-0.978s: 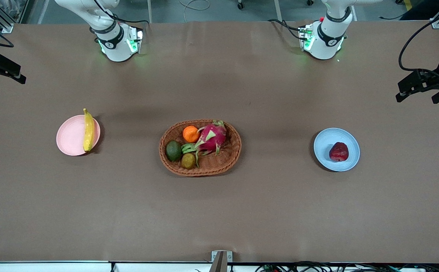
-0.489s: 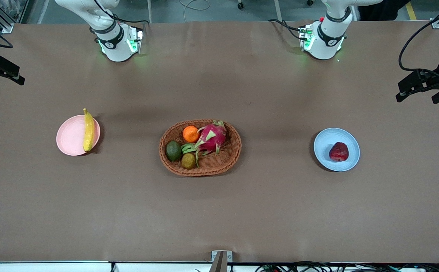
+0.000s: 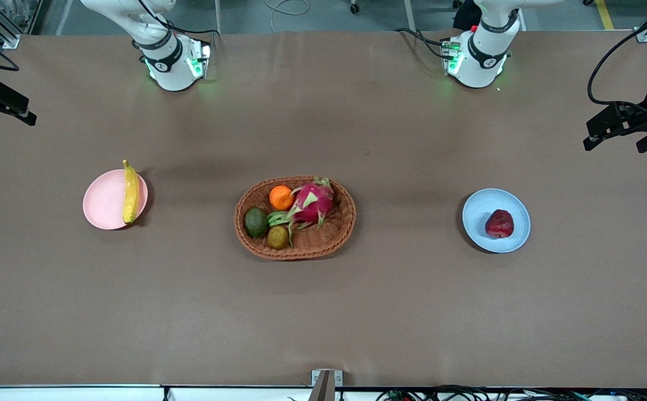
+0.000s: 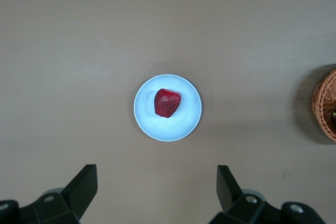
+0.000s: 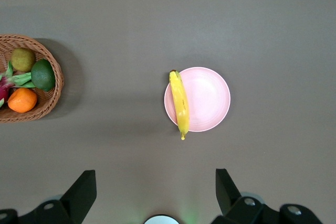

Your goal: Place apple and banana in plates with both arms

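Front view | unchanged since a second ago: banana (image 3: 130, 191) on pink plate (image 3: 103, 200) mid-left, apple (image 3: 499, 224) on blue plate (image 3: 482, 214) mid-right | left gripper (image 4: 156, 191) high over apple, spread, empty | right gripper (image 5: 155, 192) high over banana, spread, empty | likely complete

Even, fairly bright overhead light covers the brown surface (image 3: 323, 312) without glare. Shadows are soft: a dark crescent hugs the wicker basket (image 3: 339, 236) and each plate rim. Green glow from the arm bases tints the surface near them. Both wrist views are sharp at centre and slightly dim toward the corners.
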Tool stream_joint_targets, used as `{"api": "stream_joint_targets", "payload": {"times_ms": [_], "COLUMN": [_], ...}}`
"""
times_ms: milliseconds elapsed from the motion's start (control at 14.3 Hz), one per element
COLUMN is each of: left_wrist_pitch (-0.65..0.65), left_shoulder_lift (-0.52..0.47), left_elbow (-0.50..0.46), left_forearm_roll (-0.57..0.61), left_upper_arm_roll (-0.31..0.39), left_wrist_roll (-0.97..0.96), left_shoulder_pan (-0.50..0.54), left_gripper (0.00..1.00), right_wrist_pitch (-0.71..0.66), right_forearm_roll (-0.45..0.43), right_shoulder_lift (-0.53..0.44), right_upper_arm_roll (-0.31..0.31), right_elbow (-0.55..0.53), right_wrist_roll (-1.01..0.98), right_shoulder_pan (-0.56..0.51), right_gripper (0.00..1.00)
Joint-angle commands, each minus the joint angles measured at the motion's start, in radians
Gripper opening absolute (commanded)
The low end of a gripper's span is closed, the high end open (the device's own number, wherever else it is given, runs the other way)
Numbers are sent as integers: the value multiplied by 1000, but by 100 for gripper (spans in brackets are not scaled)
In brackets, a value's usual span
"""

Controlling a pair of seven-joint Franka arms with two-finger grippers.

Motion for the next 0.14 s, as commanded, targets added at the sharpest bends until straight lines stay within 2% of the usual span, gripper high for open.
{"api": "stream_joint_targets", "payload": {"times_ms": [0,70], "left_wrist_pitch": [-22,-22], "left_shoulder_lift": [3,3], "left_elbow": [22,22], "left_forearm_roll": [-7,-7], "left_upper_arm_roll": [4,4], "left_wrist_roll": [-6,-6], "left_shoulder_pan": [-6,-6], "left_gripper": [100,100], "right_wrist_pitch": [9,8], "right_forearm_roll": [-13,-11], "right_shoulder_lift": [-21,-21], "right_upper_arm_roll": [7,7], "right_elbow": [-23,-23], "right_wrist_roll": [-5,-5], "right_shoulder_pan": [-7,-7], "right_gripper": [100,100]}}
